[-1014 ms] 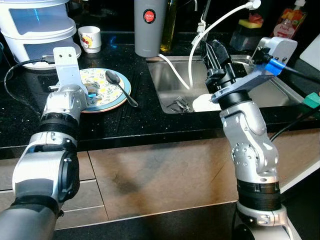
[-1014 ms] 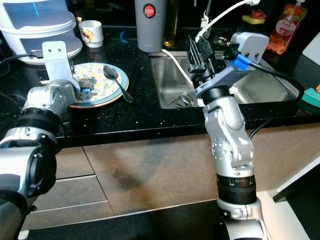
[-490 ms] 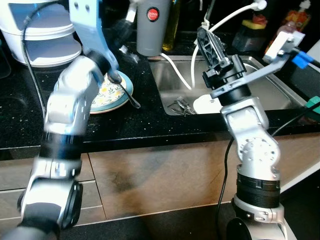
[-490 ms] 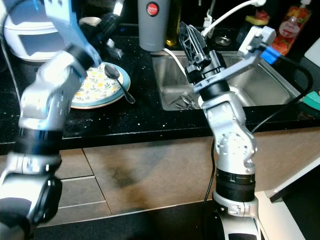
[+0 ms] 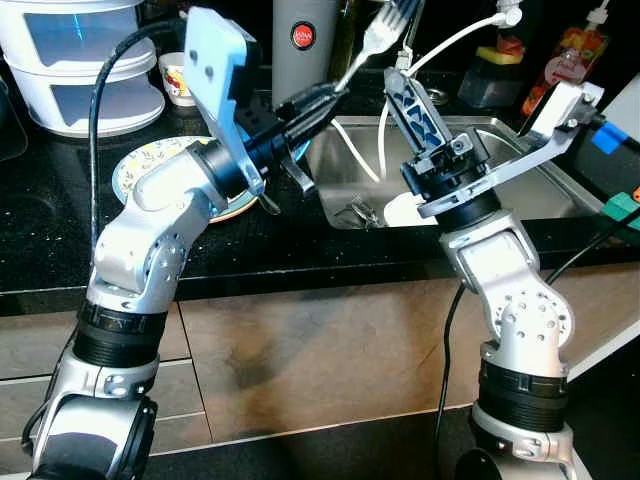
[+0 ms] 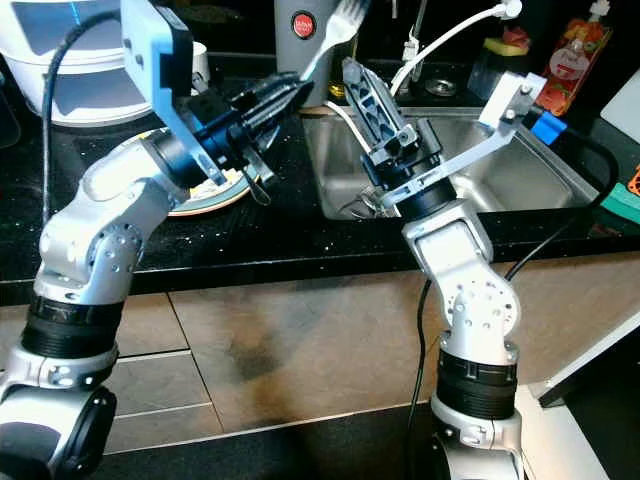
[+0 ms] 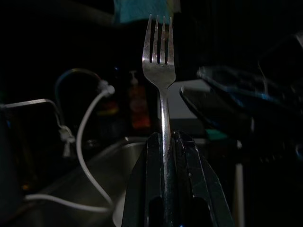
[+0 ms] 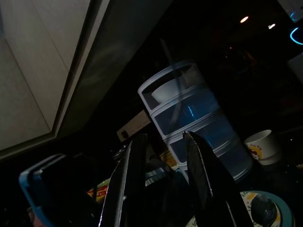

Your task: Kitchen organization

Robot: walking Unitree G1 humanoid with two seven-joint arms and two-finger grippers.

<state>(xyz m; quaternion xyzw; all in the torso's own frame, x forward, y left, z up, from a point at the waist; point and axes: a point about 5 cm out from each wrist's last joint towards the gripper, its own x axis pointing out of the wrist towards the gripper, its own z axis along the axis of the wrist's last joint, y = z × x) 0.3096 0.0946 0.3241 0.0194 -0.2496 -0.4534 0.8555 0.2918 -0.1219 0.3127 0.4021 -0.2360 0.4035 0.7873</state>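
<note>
Left pincer (image 5: 318,97) clamped on fork (image 5: 375,35) handle, held above surface (image 5: 250,250) edge by sink (image 5: 520,165). Fork axis continues pincer line, tines outward (toward faucet side). Right pincer (image 5: 405,95) fingers apart, empty, just beside.

red round label reading "JAPAN" on grey flask (image 5: 301,40), other print illegible

a white stacked drawer unit stands at the counter's back left corner, a grey thermos (image 5: 300,50) at the sink's back left corner, and a red bottle (image 5: 571,57) behind the sink's right end.
</note>
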